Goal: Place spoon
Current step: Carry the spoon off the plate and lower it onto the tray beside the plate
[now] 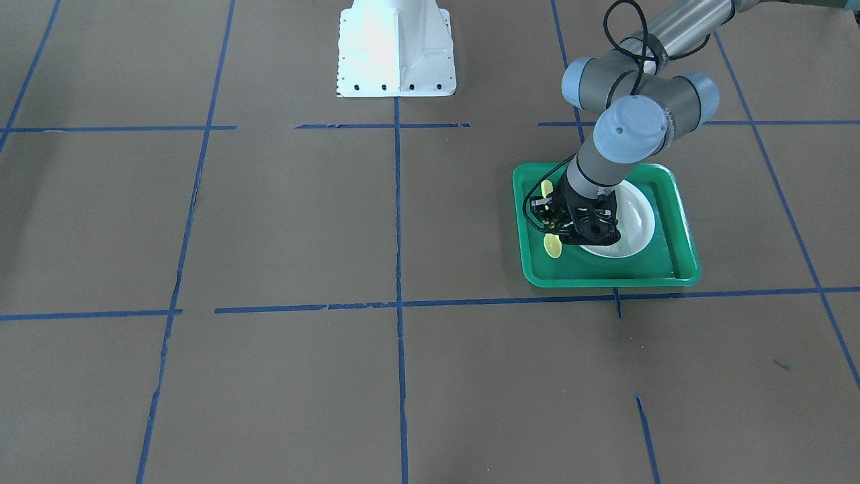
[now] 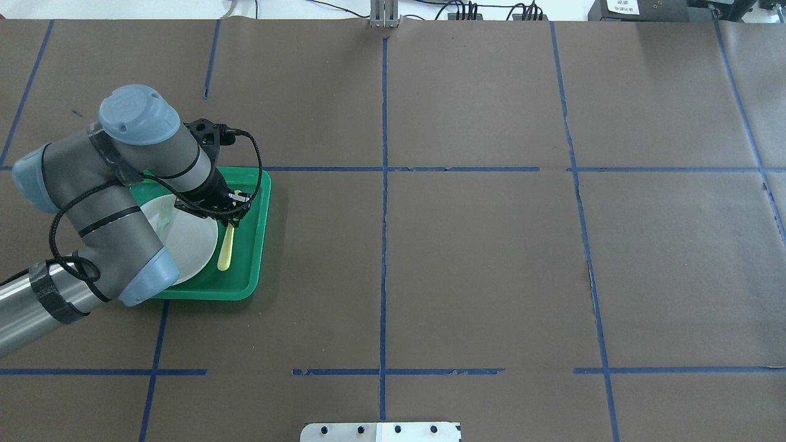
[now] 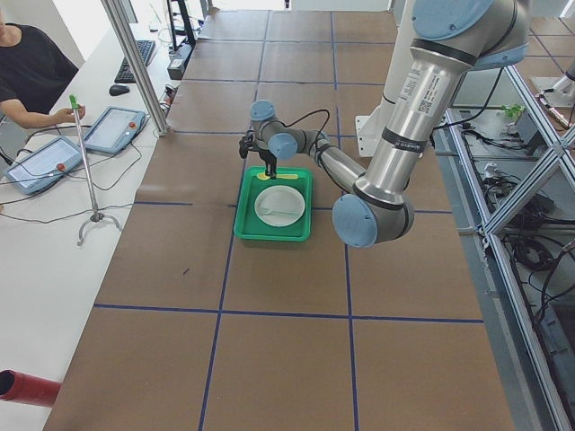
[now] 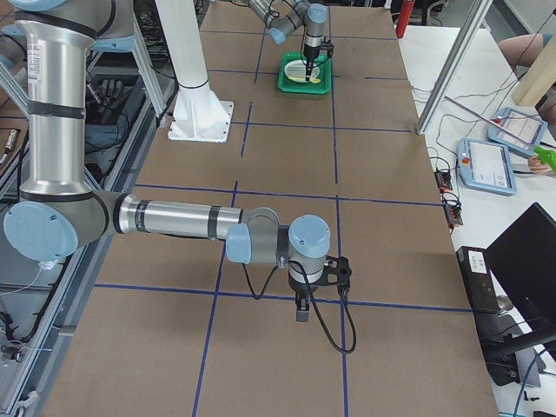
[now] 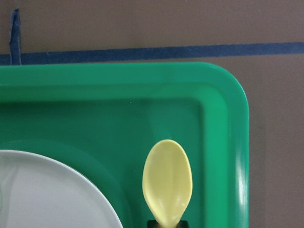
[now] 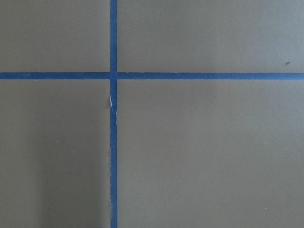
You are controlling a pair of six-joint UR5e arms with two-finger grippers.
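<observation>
The yellow spoon (image 2: pixel 226 248) is in the green tray (image 2: pixel 261 245), along the strip beside the white plate (image 2: pixel 190 245). My left gripper (image 2: pixel 232 216) stands over the spoon and is shut on its handle near the bowl. In the left wrist view the spoon's bowl (image 5: pixel 167 180) sticks out from the fingertips, low over the tray floor (image 5: pixel 118 123), next to the plate's rim (image 5: pixel 47 190). In the front view both ends of the spoon (image 1: pixel 552 247) show on either side of the gripper (image 1: pixel 552 218). My right gripper (image 4: pixel 301 311) hangs over bare table far from the tray; I cannot tell if it is open or shut.
The tray (image 1: pixel 605 274) sits on brown paper marked with blue tape lines. The robot's white base (image 1: pixel 396 47) is at the table's middle edge. Operators sit at a side desk with tablets (image 3: pixel 112 130).
</observation>
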